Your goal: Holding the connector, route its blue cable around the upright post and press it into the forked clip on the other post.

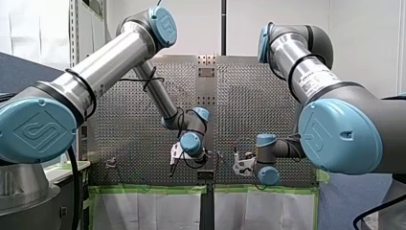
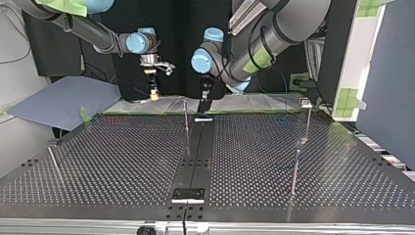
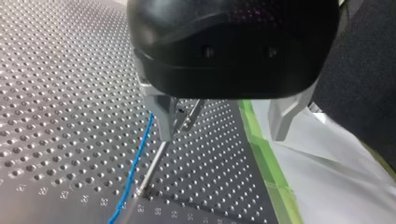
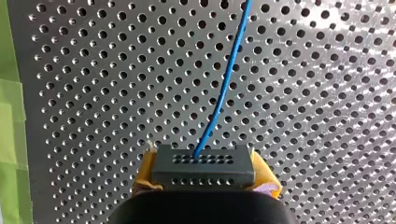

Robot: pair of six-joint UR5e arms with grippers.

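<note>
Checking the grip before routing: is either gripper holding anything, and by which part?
My right gripper holds the connector by its two ends, between the yellow pads; the blue cable leaves its front face. My left gripper is open, holding nothing.

Front and top views face each other across the table; both close wrist views share the blue cable.

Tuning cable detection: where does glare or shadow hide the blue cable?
Right wrist view: blue cable stands out; glare only on the perforated table beside it. Left wrist view: cable clear beside the post, sheen near its foot. Top view: dark table with glints, cable barely traceable. Front view: too small to tell.
</note>
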